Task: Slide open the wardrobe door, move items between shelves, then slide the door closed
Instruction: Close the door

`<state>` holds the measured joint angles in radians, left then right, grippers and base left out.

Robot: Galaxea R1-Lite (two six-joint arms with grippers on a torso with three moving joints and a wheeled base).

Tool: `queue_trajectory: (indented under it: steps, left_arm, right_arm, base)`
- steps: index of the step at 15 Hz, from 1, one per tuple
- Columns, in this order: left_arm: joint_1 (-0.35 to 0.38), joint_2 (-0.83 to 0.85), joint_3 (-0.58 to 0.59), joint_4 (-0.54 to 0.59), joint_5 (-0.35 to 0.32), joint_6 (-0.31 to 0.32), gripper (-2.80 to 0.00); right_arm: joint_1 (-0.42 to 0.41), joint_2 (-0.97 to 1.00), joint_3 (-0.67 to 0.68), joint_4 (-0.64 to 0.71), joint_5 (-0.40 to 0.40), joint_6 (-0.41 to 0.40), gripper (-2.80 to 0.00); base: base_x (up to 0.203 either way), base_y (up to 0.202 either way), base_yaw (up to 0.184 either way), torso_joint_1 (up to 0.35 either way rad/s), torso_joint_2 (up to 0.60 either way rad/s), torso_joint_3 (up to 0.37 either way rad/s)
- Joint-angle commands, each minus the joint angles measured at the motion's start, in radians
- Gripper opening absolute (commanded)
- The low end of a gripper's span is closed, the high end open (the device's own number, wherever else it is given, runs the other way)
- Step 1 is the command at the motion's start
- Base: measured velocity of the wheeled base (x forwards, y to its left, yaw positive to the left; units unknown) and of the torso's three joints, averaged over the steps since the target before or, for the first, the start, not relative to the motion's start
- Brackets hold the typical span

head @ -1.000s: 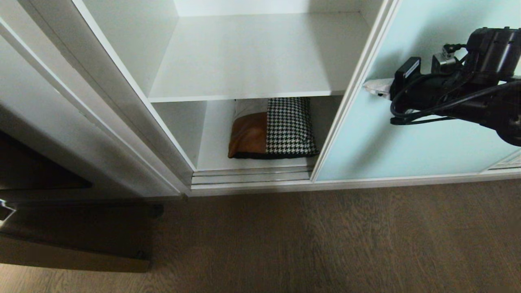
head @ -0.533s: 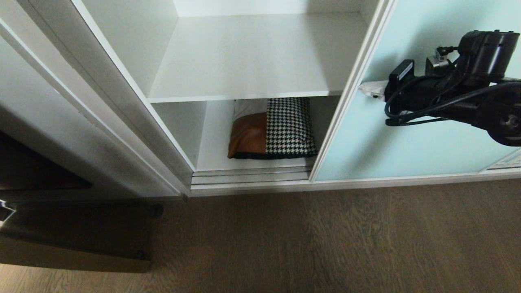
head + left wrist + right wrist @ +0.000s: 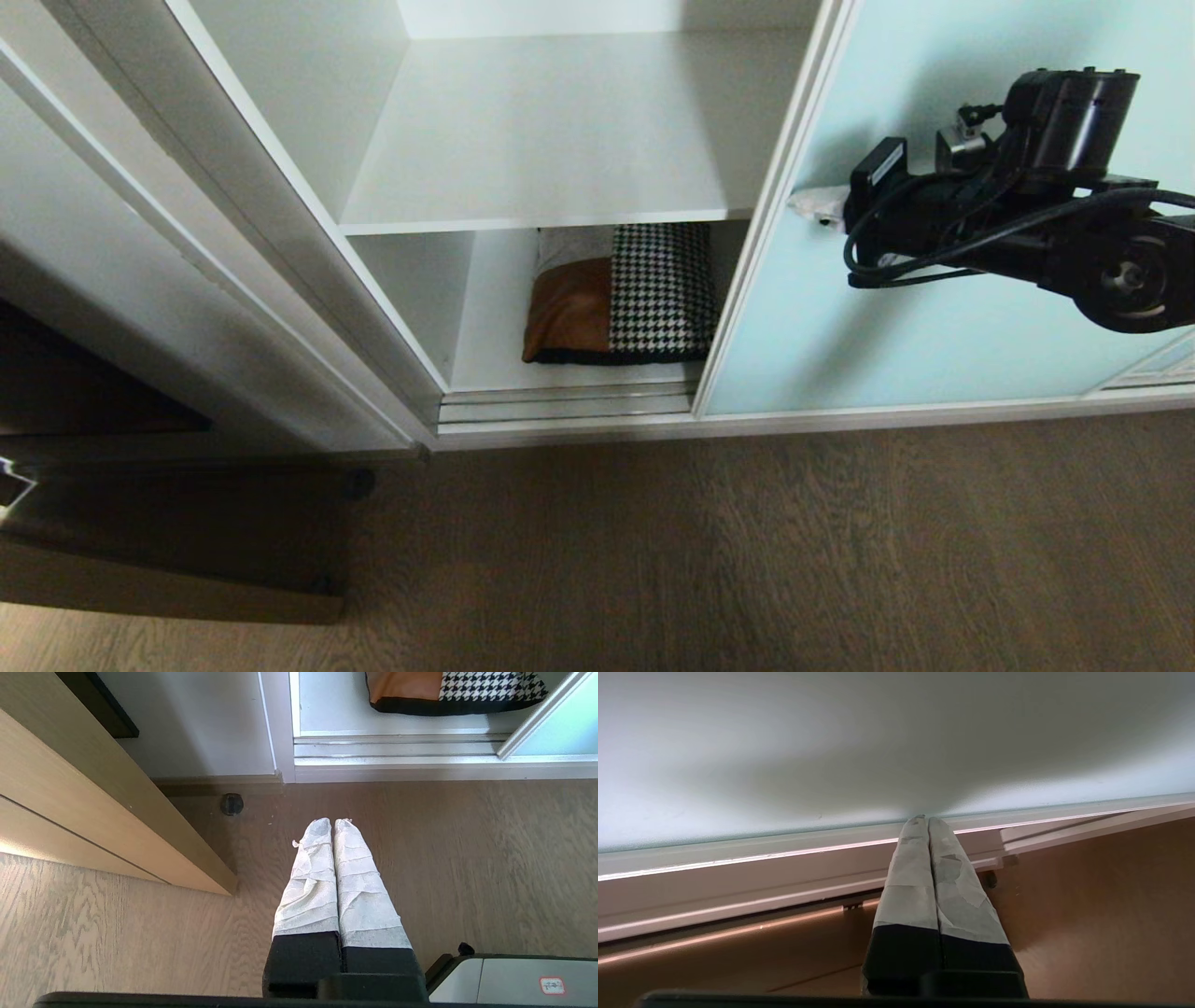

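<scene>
Frosted aqua glass of the sliding wardrobe door (image 3: 934, 308) lies against the tip of my right hand (image 3: 810, 203), whose wrapped fingers (image 3: 924, 868) are pressed together on nothing. The door covers the wardrobe's right part. In the open compartment, the houndstooth cushion (image 3: 621, 294) lies on the lower shelf (image 3: 485, 327); the upper shelf (image 3: 560, 140) is bare. My left hand (image 3: 332, 823), fingers together, hangs above the wooden floor (image 3: 747, 560).

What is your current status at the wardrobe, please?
Right hand shut, tips against sliding wardrobe door. Left hand shut, parked over the floor. Door partly open; cushion on the lowest shelf, upper shelf bare. Nothing in the door's track.
</scene>
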<state>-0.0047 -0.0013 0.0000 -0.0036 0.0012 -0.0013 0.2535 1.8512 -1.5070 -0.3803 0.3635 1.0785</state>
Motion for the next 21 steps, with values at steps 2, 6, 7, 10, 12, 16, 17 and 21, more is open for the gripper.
queue_trajectory:
  steps: [2,6,7,10,12,16,17,21]
  left_arm:
    - [0.000,0.000,0.000,0.000,0.000,0.000,-2.80]
    - [0.000,0.000,0.000,0.001,0.000,0.000,-2.80]
    - [0.000,0.000,0.000,0.000,0.000,0.000,-2.80]
    - [0.000,0.000,0.000,-0.001,0.000,0.000,-2.80]
    - [0.000,0.000,0.000,-0.001,0.000,0.000,-2.80]
    - [0.000,0.000,0.000,-0.001,0.000,0.000,-2.80]
    - [0.000,0.000,0.000,-0.001,0.000,0.000,-2.80]
    - [0.000,0.000,0.000,-0.001,0.000,0.000,-2.80]
  right_arm:
    - [0.057,0.042,-0.049,-0.003,-0.001,0.003,-2.80]
    - [0.147,0.084,-0.086,-0.002,-0.001,-0.030,-2.80]
    - [0.171,0.101,-0.101,-0.002,0.000,-0.033,-2.80]
    - [0.251,0.140,-0.139,0.000,0.000,-0.086,-2.80]
    - [0.296,0.133,-0.125,0.000,0.000,-0.119,-2.80]
    - [0.319,-0.028,-0.005,-0.002,0.000,-0.132,-2.80]
    - [0.323,-0.096,0.044,-0.001,0.000,-0.143,-2.80]
    - [0.294,-0.396,0.232,0.068,-0.001,-0.234,-2.80]
  base:
    - [0.000,0.000,0.000,0.000,0.00,0.000]
    - [0.000,0.000,0.000,0.000,0.00,0.000]
    - [0.000,0.000,0.000,0.000,0.00,0.000]
    - [0.000,0.000,0.000,0.000,0.00,0.000]
    - [0.000,0.000,0.000,0.000,0.00,0.000]
    - [0.000,0.000,0.000,0.000,0.00,0.000]
    - [0.000,0.000,0.000,0.000,0.00,0.000]
    - [0.000,0.000,0.000,0.000,0.00,0.000]
